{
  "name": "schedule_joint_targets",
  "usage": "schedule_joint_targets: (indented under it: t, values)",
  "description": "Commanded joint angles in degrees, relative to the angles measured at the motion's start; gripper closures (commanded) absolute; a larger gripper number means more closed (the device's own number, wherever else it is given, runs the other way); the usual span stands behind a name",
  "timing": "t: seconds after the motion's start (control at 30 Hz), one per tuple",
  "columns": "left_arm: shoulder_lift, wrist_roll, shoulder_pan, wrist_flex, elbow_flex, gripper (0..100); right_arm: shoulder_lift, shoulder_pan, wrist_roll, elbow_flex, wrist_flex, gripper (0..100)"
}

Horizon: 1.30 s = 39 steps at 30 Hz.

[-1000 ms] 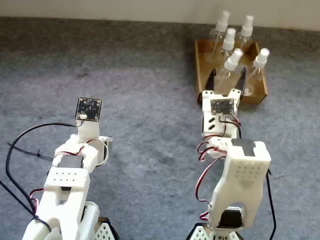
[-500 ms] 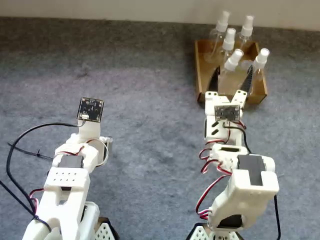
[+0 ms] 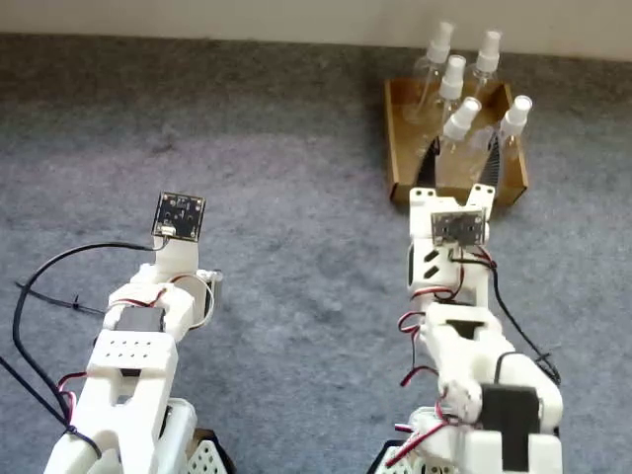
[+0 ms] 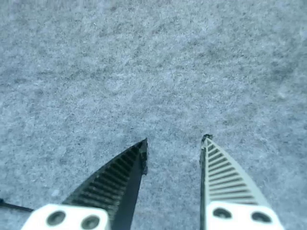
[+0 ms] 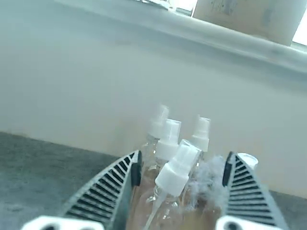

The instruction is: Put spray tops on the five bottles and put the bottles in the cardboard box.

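The cardboard box point(image 3: 397, 138) stands at the far right of the grey carpet. Several clear bottles with white spray tops stand inside it, the nearest two point(image 3: 462, 118) point(image 3: 515, 114) leaning at the front. My right gripper point(image 3: 462, 156) is open just in front of the box, with its fingers at the near wall. In the right wrist view the gripper point(image 5: 183, 156) is open and holds nothing. The capped bottles point(image 5: 176, 167) stand beyond its fingertips. My left gripper point(image 4: 175, 141) is open over bare carpet with nothing in it. Its arm point(image 3: 178, 219) is at the near left.
A pale wall runs right behind the box point(image 5: 96, 86). Black cables point(image 3: 59, 267) lie by the left arm's base. Open carpet point(image 3: 286, 178) stretches between the two arms and left of the box.
My right arm has lifted slightly at the front of the box, still open. The left arm has stayed still.
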Motion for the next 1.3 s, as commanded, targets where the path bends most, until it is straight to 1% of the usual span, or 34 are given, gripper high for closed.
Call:
schedule_joint_targets:
  t: [0.0,0.13,0.27,0.37,0.5,0.7,0.83,0.93,1.07,1.17,1.27]
  values:
    - [-0.04,-0.53,-1.8,-1.05,-0.4,82,-11.12,-1.1,-0.35,-0.04,15.08,75.7]
    - [-0.04,-0.44,-4.09,-1.14,-0.57,82,-23.52,-1.54,-0.44,-0.04,32.4,75.9]
    - [-0.13,-0.44,-4.44,-1.14,-0.66,82,-36.35,-4.53,-0.44,-0.22,51.12,76.0]
    - [-0.13,-0.44,-4.44,-1.14,-0.75,82,-45.14,-6.55,-0.44,-0.22,62.73,76.0]
    - [-0.13,-0.35,-4.44,-0.79,-2.24,83,-54.55,-8.13,-0.44,-0.04,73.8,76.0]
    - [-0.22,-0.26,-4.44,-0.7,-4.35,83,-64.04,-7.96,-0.44,2.07,89.89,76.0]
    - [-1.98,-0.26,-4.44,3.96,-7.16,83,-71.69,-7.87,-0.44,6.9,95.6,76.1]
    - [-8.92,-0.26,-4.18,8.44,-7.08,83,-79.34,-7.87,-0.44,11.3,100.44,76.1]
    - [-23.69,-0.26,-4.0,14.77,-3.65,82,-90.86,-7.78,-0.26,16.13,108.7,76.1]
    - [-36.88,-0.53,-4.0,17.93,1.63,82,-89.71,-7.69,-0.35,17.8,114.59,76.1]
    - [-50.51,-0.62,-4.35,21.19,7.96,83,-89.54,-6.99,-0.35,18.33,117.32,77.1]
